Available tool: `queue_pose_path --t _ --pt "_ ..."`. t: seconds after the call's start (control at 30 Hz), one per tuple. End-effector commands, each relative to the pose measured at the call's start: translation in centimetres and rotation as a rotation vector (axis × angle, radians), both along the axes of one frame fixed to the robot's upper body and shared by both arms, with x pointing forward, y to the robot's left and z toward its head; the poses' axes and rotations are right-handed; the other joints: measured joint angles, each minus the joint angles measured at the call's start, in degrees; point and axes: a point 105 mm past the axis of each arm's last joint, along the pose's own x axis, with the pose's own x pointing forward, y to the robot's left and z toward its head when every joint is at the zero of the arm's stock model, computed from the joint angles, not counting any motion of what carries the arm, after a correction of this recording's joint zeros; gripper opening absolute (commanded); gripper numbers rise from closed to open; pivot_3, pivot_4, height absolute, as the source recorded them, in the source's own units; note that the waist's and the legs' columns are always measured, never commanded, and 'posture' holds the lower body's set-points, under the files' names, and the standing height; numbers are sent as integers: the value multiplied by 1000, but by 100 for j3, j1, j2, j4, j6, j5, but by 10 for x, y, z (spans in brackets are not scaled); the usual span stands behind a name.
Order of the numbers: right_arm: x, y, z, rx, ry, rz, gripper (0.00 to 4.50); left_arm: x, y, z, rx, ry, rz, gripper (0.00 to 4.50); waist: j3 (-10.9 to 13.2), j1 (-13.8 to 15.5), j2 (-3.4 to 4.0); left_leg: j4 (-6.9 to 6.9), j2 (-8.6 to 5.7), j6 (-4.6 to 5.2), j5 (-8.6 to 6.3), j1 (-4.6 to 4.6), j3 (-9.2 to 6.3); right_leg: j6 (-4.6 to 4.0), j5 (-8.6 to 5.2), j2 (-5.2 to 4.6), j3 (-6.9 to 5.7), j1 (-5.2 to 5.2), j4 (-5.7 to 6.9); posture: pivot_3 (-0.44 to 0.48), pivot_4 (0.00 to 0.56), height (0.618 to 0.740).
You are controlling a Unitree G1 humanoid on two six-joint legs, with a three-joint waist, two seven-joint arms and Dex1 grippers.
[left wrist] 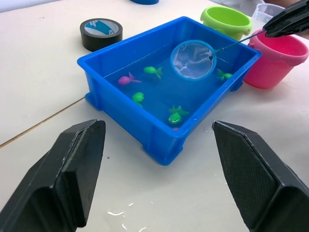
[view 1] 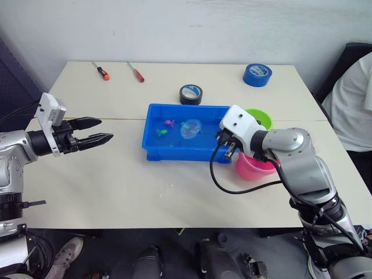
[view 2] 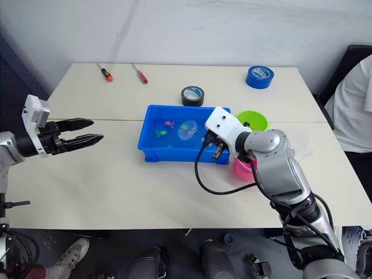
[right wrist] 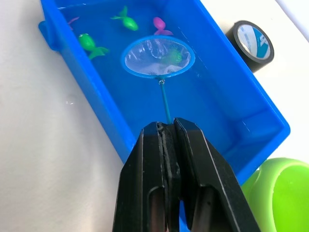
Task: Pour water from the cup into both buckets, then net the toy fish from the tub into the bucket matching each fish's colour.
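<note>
**Net held over the water in the blue tub**

My right gripper (right wrist: 166,145) is pinched tight on the thin dark handle of the small round net (right wrist: 158,58) with its light-blue rim and clear mesh. The hoop sits inside the bright blue rectangular plastic tub (view 1: 152,152), at the centre of the left eye view, with a green fish showing through the mesh; I cannot tell whether the fish lies in the net or under it.

Tiny plastic toy fish float in the tub's water: a magenta-pink one (left wrist: 127,79) and several green ones (left wrist: 138,98) spread around the hoop.

My left gripper (view 1: 92,132) hovers at the left of the left eye view, well apart from the tub, its two black fingers spread wide and holding nothing.

The lime green round plastic bucket (view 1: 260,118) stands just beside the tub's right end, and the pink plastic bucket (view 1: 253,168) with a rim lip sits below it in the frame, partly behind my right arm. The clear plastic cup (left wrist: 266,11) stands next to both buckets, at the upper right of the left wrist view.

Near the top of the frame lie a black tape roll (view 1: 190,93), a blue tape roll (view 1: 257,74) and two red-handled screwdrivers (view 1: 102,72).
</note>
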Motion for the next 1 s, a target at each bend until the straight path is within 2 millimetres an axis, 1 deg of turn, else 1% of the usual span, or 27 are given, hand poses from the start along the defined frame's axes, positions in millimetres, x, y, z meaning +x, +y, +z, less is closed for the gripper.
queue_pose_path --t 0.03,0.23,0.37,0.47,0.57,0.67,0.8,1.0 --pt "-9 -5 22 23 -94 33 0 -11 -7 14 -5 -55 -28 3874 0 2 0 0 -1 0 0 0 0 0 0 0 1 0 -1 0 150 734" --pt "-16 -10 29 20 -127 52 0 -24 -9 10 -19 -44 -35 3874 0 -7 0 -6 1 1 -2 0 0 -1 0 0 1 1 -9 0 150 734" --pt "-16 -7 32 30 -129 57 0 -30 -10 4 -29 -23 -26 3874 0 -8 0 -7 2 1 -2 1 -1 -2 -1 -1 1 3 -13 0 150 734" --pt "-17 -4 31 36 -124 65 0 -35 -10 2 -32 -13 -21 3874 0 -1 0 -11 1 1 -2 0 -3 -2 -1 -3 0 4 -20 0 150 734" --pt "-14 3 29 45 -122 66 0 -36 -9 3 -30 -12 -12 3874 0 -3 0 -13 1 2 -3 0 -5 -3 -1 -4 -1 6 -27 0 150 734" --pt "-9 15 24 55 -123 72 0 -35 -8 4 -28 -14 -5 3874 0 -17 0 -16 2 2 -4 0 -4 -3 -1 -4 0 6 -30 0 150 734" --pt "-1 36 13 42 -126 98 0 -32 -8 7 -22 -23 0 3874 1 -15 1 -21 2 2 -4 0 -5 -4 -2 -4 -1 5 -35 0 150 734" --pt "11 49 -4 -7 -134 105 0 -34 -9 11 -15 -30 3 3874 1 -6 0 -24 0 5 -8 -3 -4 -4 -2 -8 -3 6 -47 0 150 734"
